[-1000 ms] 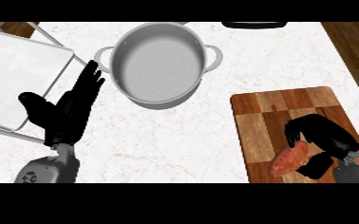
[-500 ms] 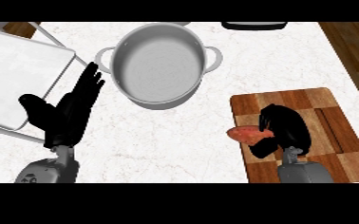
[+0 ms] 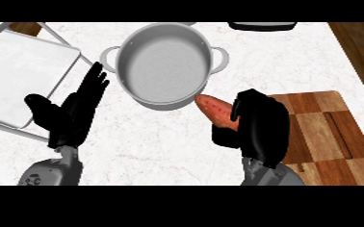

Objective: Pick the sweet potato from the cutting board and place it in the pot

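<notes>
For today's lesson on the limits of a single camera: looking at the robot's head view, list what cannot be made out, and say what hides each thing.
- Sweet potato: its near end is hidden by the right hand curled round it.
- Cutting board: its left part is covered by the right hand, its right side cut off by the edge.
- Pot: its outer base is hidden by its own wall.
- Dark object at the top: cut off, cannot be identified.
- White tray: partly behind the left hand.

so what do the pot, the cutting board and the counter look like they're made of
The pot looks like brushed metal, probably steel: pale grey with a soft sheen and faint rings on its floor. The cutting board looks like wood, with brown blocks of differing tone and visible grain. The counter looks like polished stone, perhaps marble: white with thin brownish veins.
</notes>
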